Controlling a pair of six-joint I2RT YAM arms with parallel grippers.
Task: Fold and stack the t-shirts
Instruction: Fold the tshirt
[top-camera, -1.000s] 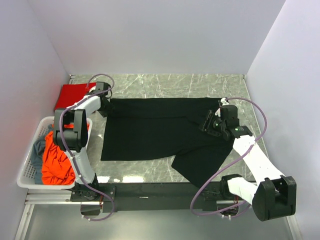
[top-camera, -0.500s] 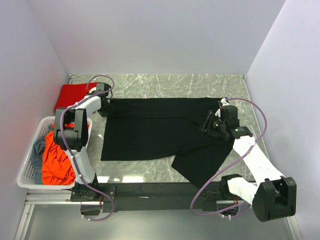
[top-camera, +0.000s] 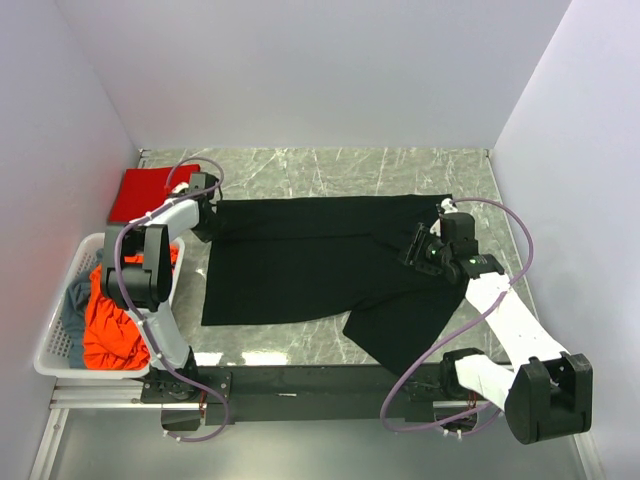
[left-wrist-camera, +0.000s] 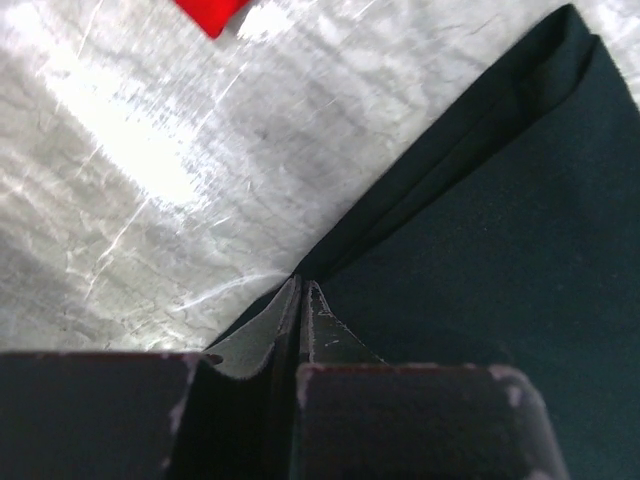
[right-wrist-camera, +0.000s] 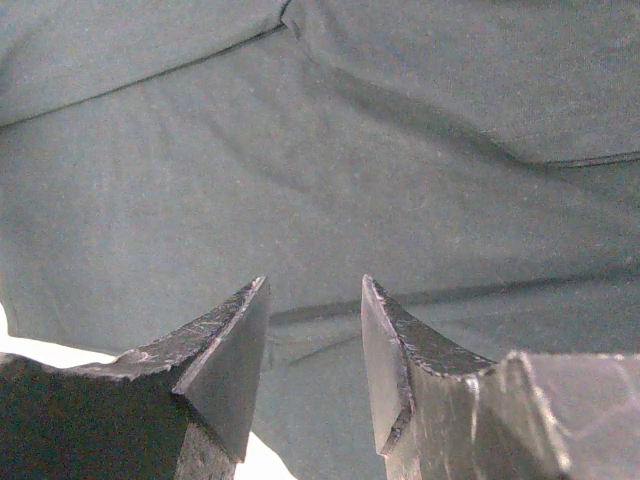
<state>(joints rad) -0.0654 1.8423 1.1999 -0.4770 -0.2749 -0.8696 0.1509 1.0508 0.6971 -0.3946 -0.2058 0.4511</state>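
Note:
The large black t-shirt (top-camera: 310, 260) lies spread across the marble table, with one flap trailing toward the front right. My left gripper (top-camera: 208, 214) is at the shirt's far-left corner. In the left wrist view it (left-wrist-camera: 299, 285) is shut, and the folded edge of the black cloth (left-wrist-camera: 500, 250) runs right into its tips. My right gripper (top-camera: 416, 248) hovers over the shirt's right side; in the right wrist view it (right-wrist-camera: 315, 285) stands open above the dark cloth (right-wrist-camera: 300, 150) with nothing between the fingers. A folded bright red t-shirt (top-camera: 148, 190) lies at the far left.
A white perforated basket (top-camera: 58, 345) stands at the near left; it holds an orange-red t-shirt (top-camera: 110, 320) and a grey-blue one (top-camera: 72, 300). White walls close in the table on the left, back and right. A corner of the red shirt (left-wrist-camera: 210, 12) shows in the left wrist view.
My left gripper has shut at the black shirt's far-left corner, and its wrist has shifted slightly. The right arm has stayed almost still.

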